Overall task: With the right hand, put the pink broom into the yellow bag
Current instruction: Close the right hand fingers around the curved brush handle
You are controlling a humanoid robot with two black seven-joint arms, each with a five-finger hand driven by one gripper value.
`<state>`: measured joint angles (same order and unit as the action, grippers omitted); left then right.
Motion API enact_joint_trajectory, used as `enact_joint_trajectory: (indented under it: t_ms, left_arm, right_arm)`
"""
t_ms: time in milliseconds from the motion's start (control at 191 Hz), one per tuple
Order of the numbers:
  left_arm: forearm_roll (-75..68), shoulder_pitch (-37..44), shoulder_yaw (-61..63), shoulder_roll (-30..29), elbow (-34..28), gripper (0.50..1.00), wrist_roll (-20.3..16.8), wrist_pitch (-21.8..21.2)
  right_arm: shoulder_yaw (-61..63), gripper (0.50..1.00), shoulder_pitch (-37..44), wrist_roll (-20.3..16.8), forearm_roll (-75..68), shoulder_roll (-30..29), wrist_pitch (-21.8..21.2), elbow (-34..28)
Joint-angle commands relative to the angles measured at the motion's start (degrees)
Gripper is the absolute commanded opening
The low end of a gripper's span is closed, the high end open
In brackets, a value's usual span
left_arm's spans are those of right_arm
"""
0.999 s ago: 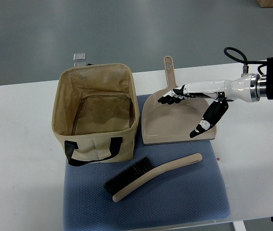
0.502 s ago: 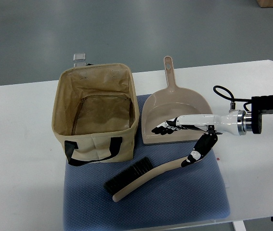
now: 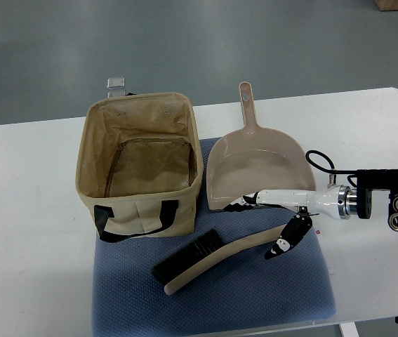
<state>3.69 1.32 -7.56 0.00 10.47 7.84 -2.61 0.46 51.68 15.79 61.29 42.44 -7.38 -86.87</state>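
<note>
Right hand (image 3: pixel 272 223): lower and nearer the counter's near edge than a second ago, now off the dustpan (image 3: pixel 255 168) and over the handle end of the pink broom (image 3: pixel 220 257); fingers spread wide, holding nothing. Judged: grasp imminent, not yet made.
Pink broom: unmoved, flat on blue mat (image 3: pixel 220 295) near the near edge.
Yellow bag (image 3: pixel 141 168): open, upright, left of dustpan.
Counter (image 3: pixel 30 232): white; grey floor beyond.
Left hand: absent.
</note>
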Motion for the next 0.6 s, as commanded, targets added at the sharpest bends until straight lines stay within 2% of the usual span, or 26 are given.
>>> enact_joint_trajectory:
  t_ms: [0, 141, 209, 345, 439, 476, 596]
  left_arm:
    - [0.0, 0.0, 0.0, 0.0, 0.1, 1.0, 0.1, 0.1]
    - [0.0, 0.0, 0.0, 0.0, 0.0, 1.0, 0.1, 0.1]
    - [0.0, 0.0, 0.0, 0.0, 0.0, 1.0, 0.1, 0.1]
    - [0.0, 0.0, 0.0, 0.0, 0.1, 1.0, 0.1, 0.1]
    - [0.0, 0.0, 0.0, 0.0, 0.1, 1.0, 0.1, 0.0]
    - [0.0, 0.0, 0.0, 0.0, 0.1, 1.0, 0.1, 0.1]
    - [0.0, 0.0, 0.0, 0.0, 0.1, 1.0, 0.1, 0.0]
  right_arm:
    - [0.1, 0.93, -1.2, 0.9, 0.9, -0.3, 0.4, 0.7]
    - [0.0, 0.915, -2.5, 1.8, 4.4, -1.0, 3.0, 2.0]
    - [0.0, 0.868, -3.3, 2.0, 4.8, -1.1, 3.2, 2.6]
    - [0.0, 0.823, -4.7, 2.1, 5.6, -1.8, 4.5, 3.3]
    - [-0.1, 0.762, -5.6, 2.4, 7.7, -2.4, 5.5, 4.2]
    - [-0.1, 0.754, -5.8, 2.7, 8.1, -2.7, 5.8, 4.5]
    - [0.0, 0.67, -6.2, 2.9, 8.8, -3.2, 6.4, 5.4]
